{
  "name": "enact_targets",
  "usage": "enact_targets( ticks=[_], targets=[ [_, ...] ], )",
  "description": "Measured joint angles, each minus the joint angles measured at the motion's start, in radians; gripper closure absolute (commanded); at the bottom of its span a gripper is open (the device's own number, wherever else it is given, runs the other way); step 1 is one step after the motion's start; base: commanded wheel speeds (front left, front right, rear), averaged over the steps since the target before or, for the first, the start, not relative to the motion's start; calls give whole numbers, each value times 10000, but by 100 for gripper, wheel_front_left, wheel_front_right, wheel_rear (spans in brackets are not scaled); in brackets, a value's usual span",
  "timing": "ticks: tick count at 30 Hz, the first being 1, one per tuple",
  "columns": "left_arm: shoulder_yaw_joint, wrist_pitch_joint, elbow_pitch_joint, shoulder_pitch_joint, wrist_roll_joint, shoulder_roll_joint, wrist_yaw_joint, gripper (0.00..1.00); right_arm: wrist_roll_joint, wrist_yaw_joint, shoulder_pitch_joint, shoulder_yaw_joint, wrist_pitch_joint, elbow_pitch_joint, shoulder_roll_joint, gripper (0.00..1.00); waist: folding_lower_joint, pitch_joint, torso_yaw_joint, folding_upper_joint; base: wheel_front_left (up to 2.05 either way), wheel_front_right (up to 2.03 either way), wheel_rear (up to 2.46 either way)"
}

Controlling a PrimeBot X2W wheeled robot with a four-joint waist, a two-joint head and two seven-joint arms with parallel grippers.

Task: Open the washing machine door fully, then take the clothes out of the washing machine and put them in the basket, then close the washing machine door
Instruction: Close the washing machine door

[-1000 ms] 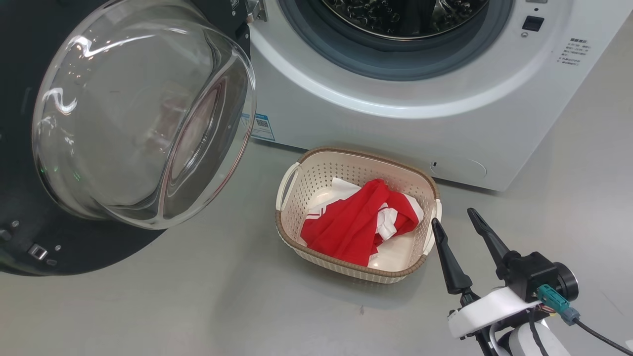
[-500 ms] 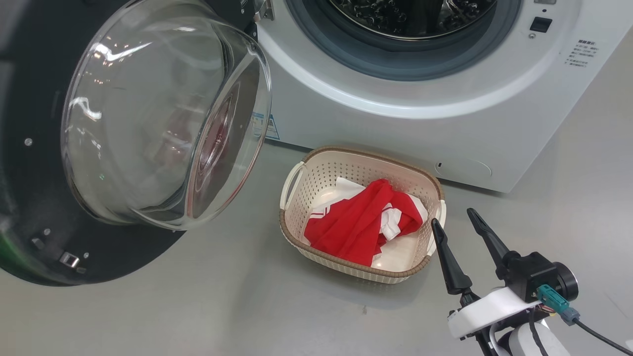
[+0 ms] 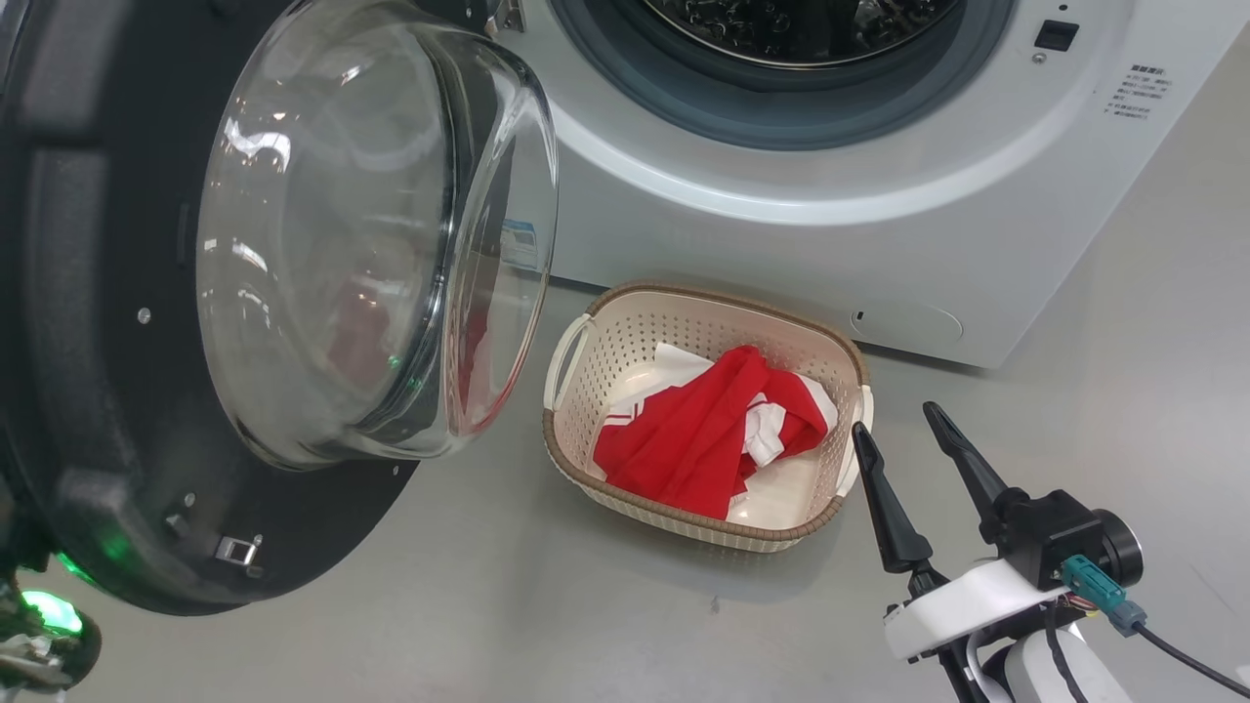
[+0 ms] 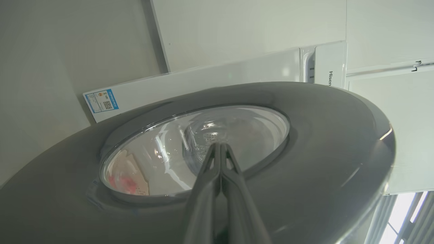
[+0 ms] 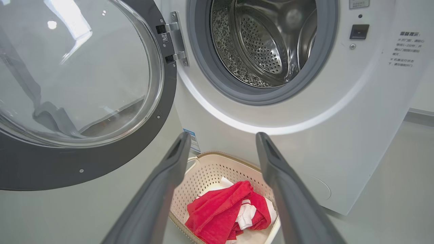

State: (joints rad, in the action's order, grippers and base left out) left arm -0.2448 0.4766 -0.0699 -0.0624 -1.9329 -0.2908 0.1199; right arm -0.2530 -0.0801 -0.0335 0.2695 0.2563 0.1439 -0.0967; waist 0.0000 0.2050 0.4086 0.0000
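The washing machine door (image 3: 98,391), black with a clear glass bowl (image 3: 371,234), stands partly swung out at the left of the white washing machine (image 3: 781,225). My left gripper (image 4: 220,145) is shut, empty, its tips against the door's (image 4: 322,142) outer face at the glass. The clothes (image 3: 703,434), red with white trim, lie in the cream basket (image 3: 625,361) on the floor before the machine. My right gripper (image 3: 895,420) hangs open and empty just right of the basket. In the right wrist view the right gripper (image 5: 223,135) points over the basket (image 5: 210,169), and the drum (image 5: 264,40) shows bare steel.
Grey floor (image 3: 488,605) spreads around the basket and under the door. A green-lit part of my left arm (image 3: 44,615) shows at the lower left, behind the door. The door's hinge (image 5: 174,40) sits at the left of the grey gasket (image 5: 203,78).
The door has swung to the right, toward the machine's opening, and its bowl now overlaps the machine's lower left front. The right gripper and the basket have kept their places.
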Motion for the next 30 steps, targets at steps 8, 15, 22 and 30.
enact_targets(
  ticks=[8, 15, 22, 30],
  targets=[
    [362, 713, 535, 260, -232, 324, 4, 100, 0, 4, -39, -23, 0, -10, -4, 0, 0, 96, -117, 0, 0, 0, 0],
    [589, 1306, 1492, 504, -265, 623, 4, 100, 0, 4, -209, 17, 0, -46, 0, 0, 0, 193, -298, 0, 0, 0, 0],
    [798, 1808, 2334, 583, -176, 840, 4, 100, 0, 2, -318, 59, 0, -73, 2, 0, 0, 392, -538, 0, 0, 0, 0],
    [1158, 2309, 3066, 714, -21, 1183, 4, 100, 0, -10, -648, 167, 0, -81, 27, 0, 0, 630, -982, 0, 0, 0, 0]
  ],
)
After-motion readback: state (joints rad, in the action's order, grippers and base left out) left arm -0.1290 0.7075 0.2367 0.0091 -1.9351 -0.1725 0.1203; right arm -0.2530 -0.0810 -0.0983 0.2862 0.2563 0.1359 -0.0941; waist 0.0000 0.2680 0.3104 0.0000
